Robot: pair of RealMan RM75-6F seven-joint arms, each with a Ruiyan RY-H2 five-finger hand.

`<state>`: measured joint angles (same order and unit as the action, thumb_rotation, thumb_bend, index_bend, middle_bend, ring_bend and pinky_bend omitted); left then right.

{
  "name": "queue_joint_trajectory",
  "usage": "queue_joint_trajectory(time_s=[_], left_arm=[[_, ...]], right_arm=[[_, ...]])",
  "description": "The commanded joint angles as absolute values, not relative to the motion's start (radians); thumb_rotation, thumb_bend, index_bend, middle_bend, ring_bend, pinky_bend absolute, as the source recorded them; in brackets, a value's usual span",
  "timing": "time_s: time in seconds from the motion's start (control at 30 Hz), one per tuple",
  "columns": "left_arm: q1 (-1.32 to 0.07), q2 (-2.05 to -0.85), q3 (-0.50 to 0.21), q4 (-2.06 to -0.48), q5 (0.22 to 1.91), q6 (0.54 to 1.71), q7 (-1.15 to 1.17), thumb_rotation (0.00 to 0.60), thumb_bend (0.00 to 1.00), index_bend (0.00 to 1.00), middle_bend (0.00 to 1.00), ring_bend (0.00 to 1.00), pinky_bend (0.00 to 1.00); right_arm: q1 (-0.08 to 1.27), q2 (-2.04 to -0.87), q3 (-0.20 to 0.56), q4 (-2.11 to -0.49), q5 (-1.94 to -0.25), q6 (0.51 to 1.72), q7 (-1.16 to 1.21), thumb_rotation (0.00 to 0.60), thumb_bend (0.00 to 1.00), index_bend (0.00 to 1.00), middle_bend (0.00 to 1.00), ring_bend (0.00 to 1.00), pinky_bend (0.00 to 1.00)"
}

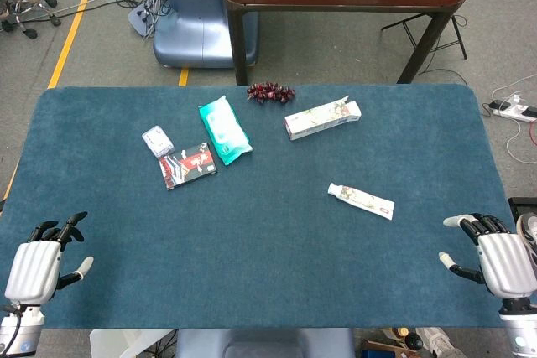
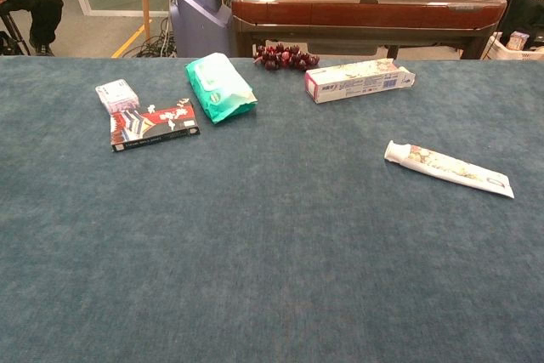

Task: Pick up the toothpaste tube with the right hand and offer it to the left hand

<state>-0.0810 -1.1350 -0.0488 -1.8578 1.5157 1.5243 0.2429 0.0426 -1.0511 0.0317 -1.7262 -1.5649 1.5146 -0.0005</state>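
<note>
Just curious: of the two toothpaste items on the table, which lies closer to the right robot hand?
The bare toothpaste tube, lying nearer the right robot hand; the toothpaste box sits farther back.

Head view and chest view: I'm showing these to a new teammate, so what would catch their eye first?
Probably the white toothpaste tube, lying alone on the blue table toward the right. Next, the far cluster: green wipes pack, toothpaste box and dark grapes. Both hands, left hand and right hand, hover open at the near corners.
</note>
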Motion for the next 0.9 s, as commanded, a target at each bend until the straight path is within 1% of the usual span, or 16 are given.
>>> queue_joint_trajectory(time_s=[0.03,0.3,0.5,0.7,0.9], left_arm=[[-0.081,-1.136,-0.049,-1.856,1.513,1.523,0.241,0.600,0.22,0.17,0.46,0.42,0.18],[-0.079,-1.132,-0.048,-1.849,1.508,1.523,0.238,0.600,0.22,0.17,0.46,0.42,0.18],[-0.079,-1.131,-0.051,-1.840,1.499,1.522,0.227,0.600,0.22,0.17,0.46,0.42,0.18],[-0.078,-1.137,-0.050,-1.824,1.492,1.518,0.215,0.600,0.22,0.17,0.46,0.42,0.18],[-0.074,-1.138,-0.046,-1.814,1.491,1.518,0.205,0.600,0.22,0.17,0.46,0.42,0.18]], right_arm=[[0.044,-1.049,0.030,-1.731,-1.561,1.508,-0.006,0.600,0.25,0.37,0.40,0.29,0.26],[0.057,-1.021,0.031,-1.775,-1.544,1.475,-0.009,0.600,0.25,0.37,0.40,0.29,0.26],[0.088,-0.963,0.052,-1.873,-1.459,1.403,-0.125,0.600,0.21,0.37,0.40,0.29,0.26],[0.163,-0.955,0.099,-1.924,-1.355,1.306,-0.225,0.600,0.20,0.37,0.40,0.29,0.26],[0.275,-0.973,0.145,-1.938,-1.241,1.167,-0.307,0.600,0.19,0.31,0.36,0.25,0.26]])
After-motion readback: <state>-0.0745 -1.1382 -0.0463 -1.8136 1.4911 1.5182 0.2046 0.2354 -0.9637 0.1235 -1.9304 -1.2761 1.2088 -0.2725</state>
